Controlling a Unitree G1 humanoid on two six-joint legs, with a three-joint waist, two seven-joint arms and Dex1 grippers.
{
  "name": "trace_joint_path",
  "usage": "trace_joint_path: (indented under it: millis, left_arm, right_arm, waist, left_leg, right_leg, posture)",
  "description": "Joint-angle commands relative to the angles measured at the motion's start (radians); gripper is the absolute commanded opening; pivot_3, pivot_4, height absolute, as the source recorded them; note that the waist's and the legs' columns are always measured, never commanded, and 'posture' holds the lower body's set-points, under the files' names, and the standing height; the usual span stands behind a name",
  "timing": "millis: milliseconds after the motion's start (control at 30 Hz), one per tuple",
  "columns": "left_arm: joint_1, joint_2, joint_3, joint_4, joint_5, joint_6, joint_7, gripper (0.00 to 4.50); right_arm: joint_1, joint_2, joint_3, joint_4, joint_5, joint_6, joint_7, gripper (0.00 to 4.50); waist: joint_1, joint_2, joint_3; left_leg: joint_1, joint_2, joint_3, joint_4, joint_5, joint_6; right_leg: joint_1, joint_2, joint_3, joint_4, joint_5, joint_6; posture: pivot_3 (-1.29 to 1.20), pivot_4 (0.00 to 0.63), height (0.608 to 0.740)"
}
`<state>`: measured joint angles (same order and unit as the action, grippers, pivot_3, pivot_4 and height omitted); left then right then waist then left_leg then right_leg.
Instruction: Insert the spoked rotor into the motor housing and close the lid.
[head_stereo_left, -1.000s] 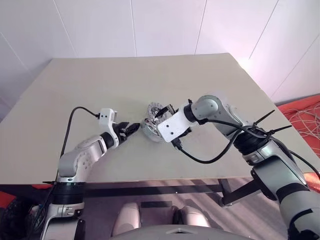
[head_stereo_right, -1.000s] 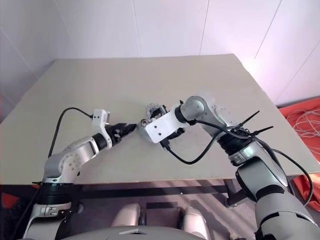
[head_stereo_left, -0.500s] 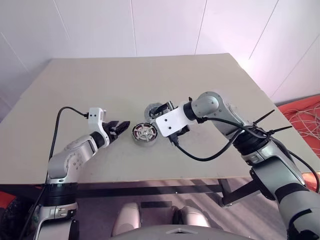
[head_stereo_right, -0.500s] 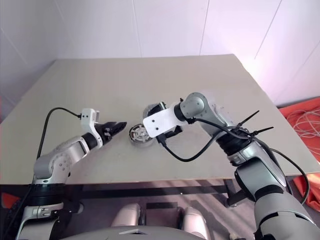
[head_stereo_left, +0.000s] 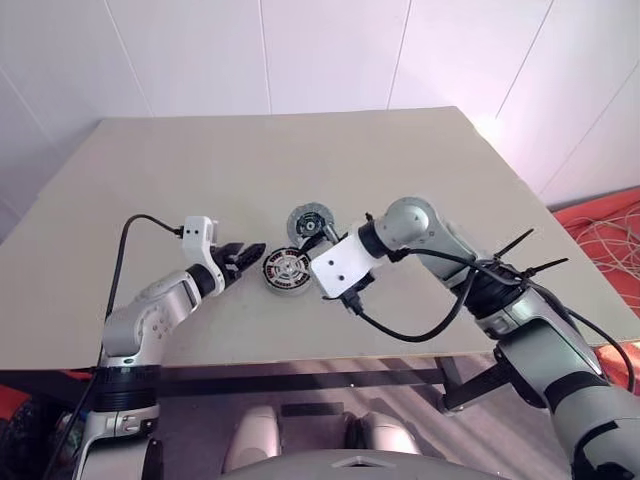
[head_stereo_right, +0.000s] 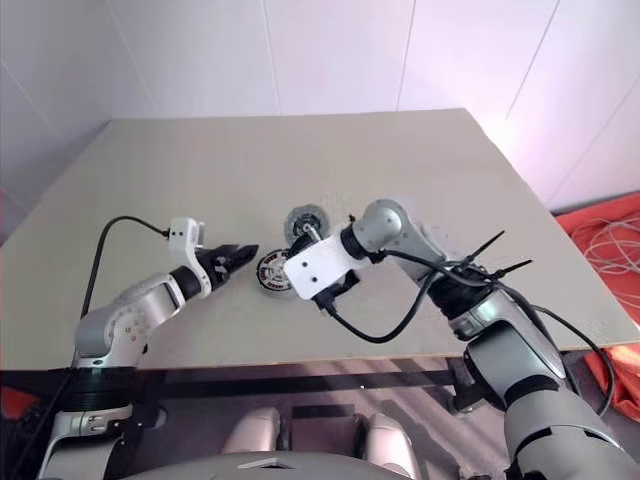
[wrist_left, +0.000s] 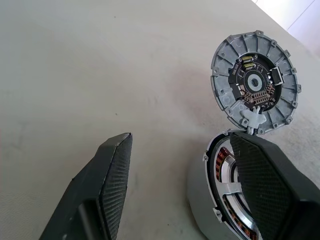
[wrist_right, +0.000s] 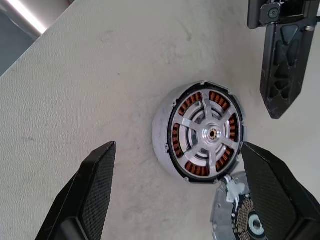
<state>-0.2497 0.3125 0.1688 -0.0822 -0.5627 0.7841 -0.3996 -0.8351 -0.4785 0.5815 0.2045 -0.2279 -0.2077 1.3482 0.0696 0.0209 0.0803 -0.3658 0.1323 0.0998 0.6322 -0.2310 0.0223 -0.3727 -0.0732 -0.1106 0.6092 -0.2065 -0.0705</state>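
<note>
Left gripper (wrist_left: 175, 195) jaws apart; right gripper (wrist_right: 185, 200) seemingly wide open.

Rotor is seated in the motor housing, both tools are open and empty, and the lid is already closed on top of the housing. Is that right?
Not quite. The lid is not on the motor housing; the left wrist view shows it lying on the table beside it, circuit side up. The rest holds: the spoked rotor sits inside the housing, and the left tool and right tool are open and empty.
</note>
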Motion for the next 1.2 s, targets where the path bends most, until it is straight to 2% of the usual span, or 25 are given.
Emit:
trace_joint_path:
  millis: [33, 300, 667, 1200]
  left_arm:
    - [-0.017, 0.002, 0.011, -0.025, 0.002, -0.020, 0.003, 3.31]
    - [-0.011, -0.012, 0.007, -0.033, 0.002, -0.026, 0.012, 3.31]
    - [0.001, -0.031, 0.007, -0.044, 0.003, -0.034, 0.025, 3.31]
    - [-0.007, -0.031, 0.005, -0.029, 0.003, -0.046, 0.027, 3.31]
  right_arm:
    - [-0.047, 0.018, 0.013, 0.036, -0.011, -0.037, 0.010, 4.48]
    - [-0.118, 0.053, 0.062, 0.159, -0.037, -0.127, 0.062, 4.48]
    - [-0.195, 0.131, 0.101, 0.386, -0.110, -0.227, 0.045, 4.48]
    - [-0.146, 0.120, 0.115, 0.314, -0.133, -0.250, 0.081, 4.48]
  waist:
    - [0.000, 0.000, 0.000]
    - [-0.001, 0.000, 0.000]
    - [-0.001, -0.001, 0.000]
    - [-0.001, -0.001, 0.000]
  left_leg:
    - [0.000, 0.000, 0.000, 0.000, 0.000, 0.000]
    - [0.000, 0.000, 0.000, 0.000, 0.000, 0.000]
    - [-0.001, 0.000, 0.000, 0.000, -0.001, -0.002]
    - [-0.001, 0.000, 0.000, 0.000, -0.001, -0.002]
  right_leg:
    - [0.000, 0.000, 0.000, 0.000, 0.000, 0.000]
    - [0.000, 0.000, 0.000, 0.000, 0.000, 0.000]
    - [-0.001, 0.000, 0.000, 0.000, 0.000, 0.000]
    - [-0.001, 0.000, 0.000, 0.000, 0.000, 0.000]
  posture:
    - [0.00, 0.000, 0.740]
    - [0.00, 0.000, 0.740]
    - [0.00, 0.000, 0.740]
    - [0.00, 0.000, 0.740]
